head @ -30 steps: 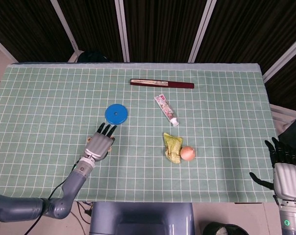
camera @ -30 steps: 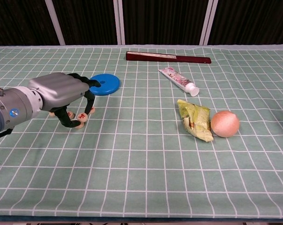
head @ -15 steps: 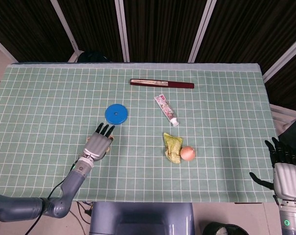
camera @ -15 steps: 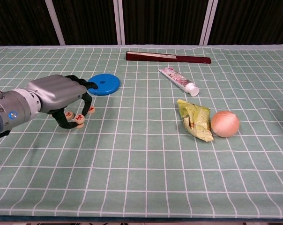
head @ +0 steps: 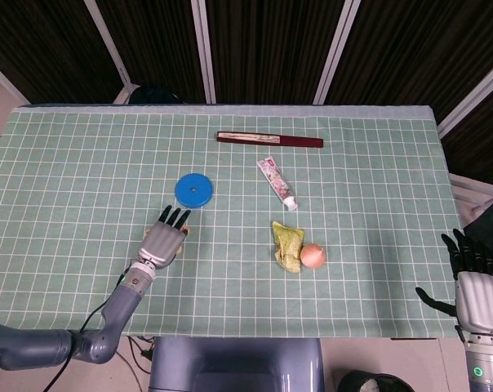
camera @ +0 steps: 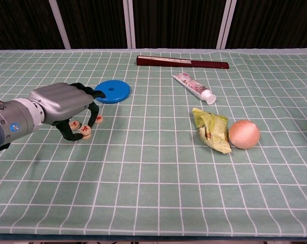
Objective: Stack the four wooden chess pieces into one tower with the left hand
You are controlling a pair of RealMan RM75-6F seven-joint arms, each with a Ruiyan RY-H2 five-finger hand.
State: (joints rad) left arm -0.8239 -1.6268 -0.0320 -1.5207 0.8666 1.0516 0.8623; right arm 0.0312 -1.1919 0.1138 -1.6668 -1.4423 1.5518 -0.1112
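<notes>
The left hand (camera: 62,104) sits low over the counter (camera: 158,173) with its dark fingers (camera: 92,109) curled down around a small cluster of wooden chess pieces (camera: 85,130). In the chest view four flat discs show under and beside the fingertips, lying near one another on the cloth; one seems caught between thumb and a finger, but I cannot tell whether it is truly pinched or only touched. The fourth piece is partly visible beneath the disc at the fingertips. From the head view the same hand (head: 165,239) covers the pieces almost wholly.

Judging by how the discs lie, a tower of two seems begun: the other pieces look single and side by side, so the stacking is under way, with two pieces left to place.

Outward from the hand, a blue disc (camera: 113,92) lies at about 1 o'clock, close by. Well apart toward 3 o'clock lie a green packet (camera: 212,131) and a round orange fruit (camera: 244,133). The right hand (head: 478,290) hangs off the counter's edge with fingers apart, holding nothing
</notes>
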